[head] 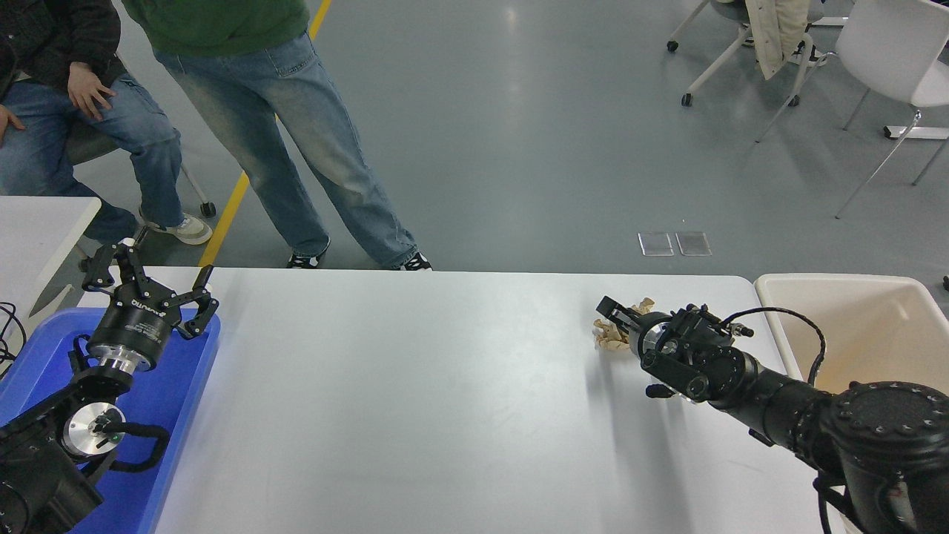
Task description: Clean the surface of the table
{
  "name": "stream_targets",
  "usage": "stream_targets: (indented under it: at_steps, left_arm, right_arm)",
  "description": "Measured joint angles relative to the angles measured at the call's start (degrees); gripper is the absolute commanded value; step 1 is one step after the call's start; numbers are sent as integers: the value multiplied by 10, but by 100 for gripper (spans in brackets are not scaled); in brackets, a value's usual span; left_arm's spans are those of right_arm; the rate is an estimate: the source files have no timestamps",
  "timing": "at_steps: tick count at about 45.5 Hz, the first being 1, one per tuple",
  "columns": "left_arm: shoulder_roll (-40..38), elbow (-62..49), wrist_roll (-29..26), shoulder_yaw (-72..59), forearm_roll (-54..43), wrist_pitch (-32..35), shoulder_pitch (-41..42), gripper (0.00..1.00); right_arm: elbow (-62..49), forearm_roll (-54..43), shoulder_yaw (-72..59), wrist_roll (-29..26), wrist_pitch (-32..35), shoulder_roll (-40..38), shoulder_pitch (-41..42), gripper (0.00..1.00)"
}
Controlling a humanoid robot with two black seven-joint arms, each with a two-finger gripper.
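Reaching in from the lower right, the right gripper [614,315] sits low over the far right part of the desk [445,400], its black fingers [609,306] laid across a crumpled beige wad of paper [609,337]. Whether those fingers are closed on the wad or only resting against it cannot be told, since the wrist hides most of the contact. The wad lies on the desk near its far edge, peeking out on the far and left sides of the gripper. Behind the gripper the black arm runs back toward the lower right corner, with a thin cable looping over it. Just right of the desk stands a cream bin [852,285], its rim close to the arm. At the lower left, well apart from all this, the left gripper [148,285] is parked above a blue tray [178,386], fingers spread wide and holding nothing. Beyond the far edge of the desk a person in jeans [296,148] stands on the grey floor, and a second person [74,111] sits at the far left beside a smaller white table [37,222]. White chairs [890,59] stand at the far right.
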Motion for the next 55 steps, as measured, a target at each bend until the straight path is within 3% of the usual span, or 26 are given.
stream_targets:
  at_steps: [6, 11, 12, 43, 55]
  left_arm:
    - [0, 0, 0, 0, 0, 0, 0, 100]
    - [0, 0, 0, 0, 0, 0, 0, 100]
    - [0, 0, 0, 0, 0, 0, 0, 100]
    - [0, 0, 0, 0, 0, 0, 0, 100]
    - [0, 0, 0, 0, 0, 0, 0, 100]
  right_arm:
    - [0, -1, -11, 9, 1, 0, -2, 36]
    - [1, -1, -17, 17, 2, 0, -4, 3]
    - [1, -1, -18, 20, 3, 0, -4, 0]
    - [8, 5, -19, 58, 43, 0, 6, 0]
    - [77, 7, -16, 63, 60, -18, 23, 0]
